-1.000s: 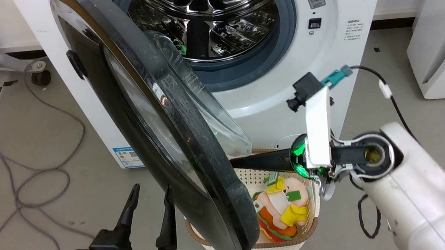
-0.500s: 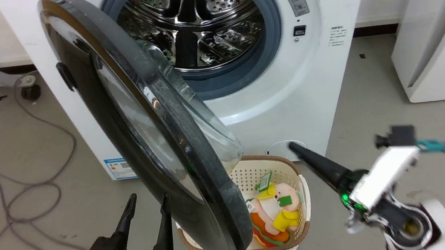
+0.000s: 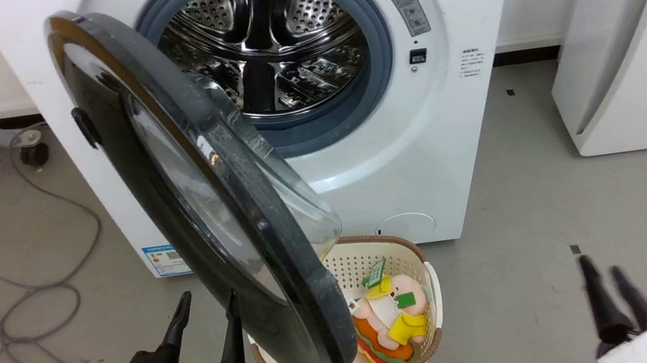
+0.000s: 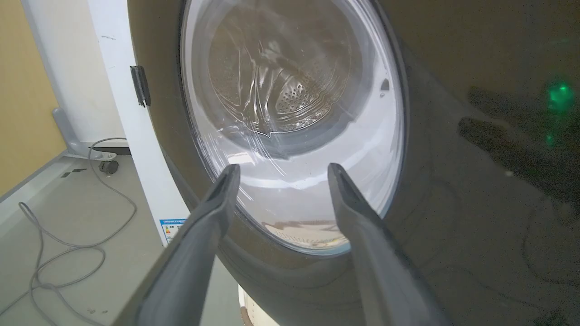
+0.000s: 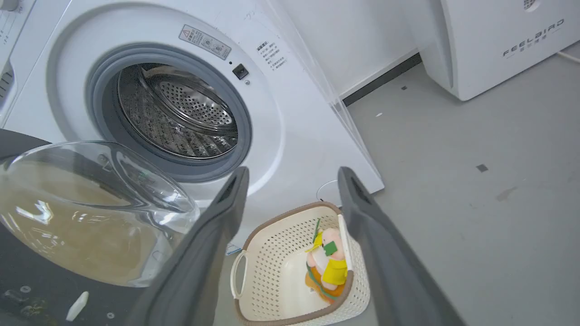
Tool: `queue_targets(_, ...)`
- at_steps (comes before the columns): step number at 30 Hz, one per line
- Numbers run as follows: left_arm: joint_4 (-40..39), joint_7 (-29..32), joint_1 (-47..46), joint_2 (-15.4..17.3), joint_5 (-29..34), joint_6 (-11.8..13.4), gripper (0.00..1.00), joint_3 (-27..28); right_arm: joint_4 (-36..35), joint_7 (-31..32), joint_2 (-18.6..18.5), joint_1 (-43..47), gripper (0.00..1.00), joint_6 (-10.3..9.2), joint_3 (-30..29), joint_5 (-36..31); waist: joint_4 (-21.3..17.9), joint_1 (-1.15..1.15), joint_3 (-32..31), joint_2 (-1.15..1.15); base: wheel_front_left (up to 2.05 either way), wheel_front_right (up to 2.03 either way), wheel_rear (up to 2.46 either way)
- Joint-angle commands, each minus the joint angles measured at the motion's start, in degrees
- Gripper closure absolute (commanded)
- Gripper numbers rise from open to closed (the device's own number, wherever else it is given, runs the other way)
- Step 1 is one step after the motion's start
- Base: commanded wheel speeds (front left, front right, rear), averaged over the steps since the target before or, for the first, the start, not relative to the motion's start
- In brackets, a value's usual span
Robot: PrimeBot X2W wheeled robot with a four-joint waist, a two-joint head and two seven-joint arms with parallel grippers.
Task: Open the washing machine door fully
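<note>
Now door (image 3: 207,203) stands partway out from washer (image 3: 466,125), centre frame; left gripper (image 3: 208,294) at lower left, fingers spread and empty, just beside its outer face; right gripper (image 3: 599,265) at lower right, spread, well apart.

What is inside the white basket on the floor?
A soft toy in yellow and orange, with green tags, lies in the basket. In the head view the washing machine door covers the basket's left side; the right wrist view shows bare bottom there.
</note>
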Motion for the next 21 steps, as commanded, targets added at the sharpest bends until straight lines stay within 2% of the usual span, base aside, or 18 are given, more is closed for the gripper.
queue_targets(1,0.18,-0.32,0.9,0.08,0.16,0.34,0.0,0.42,-0.76,-2.34,0.17,1.14,0.0,0.06,-1.3,-3.14,-0.24,0.0,0.06,0.0,0.0,0.0,0.0)
queue_targets(2,0.25,-0.32,0.92,0.08,0.19,0.41,0.0,0.59,-1.15,-4.08,0.18,1.67,0.0,0.06,-2.25,-6.63,-0.36,0.0,0.1,0.0,0.0,0.0,0.0)
queue_targets(3,0.64,-0.32,0.85,0.09,0.16,0.51,0.0,1.1,-3.17,-8.07,0.19,2.97,0.0,0.06,-3.82,-16.18,-0.52,0.0,0.18,0.0,0.0,0.0,0.0)
queue_targets(11,1.17,-0.32,0.35,0.09,-0.04,0.79,0.0,2.38,-12.34,-10.86,0.21,5.69,0.0,0.06,-4.61,-33.34,-0.3,0.0,0.25,0.0,0.0,0.0,0.0)
queue_targets(16,1.35,-0.32,0.34,0.1,0.06,0.94,0.0,3.06,-17.28,-7.83,0.21,7.5,0.0,0.06,-0.68,-39.57,-0.16,0.0,0.26,0.0,0.0,0.0,0.0)
queue_targets(21,1.56,-0.32,0.36,0.1,0.16,0.86,0.0,3.37,-18.34,-5.3,0.21,9.12,0.0,0.06,1.66,-40.9,0.06,0.0,0.35,0.0,0.0,0.0,0.0)
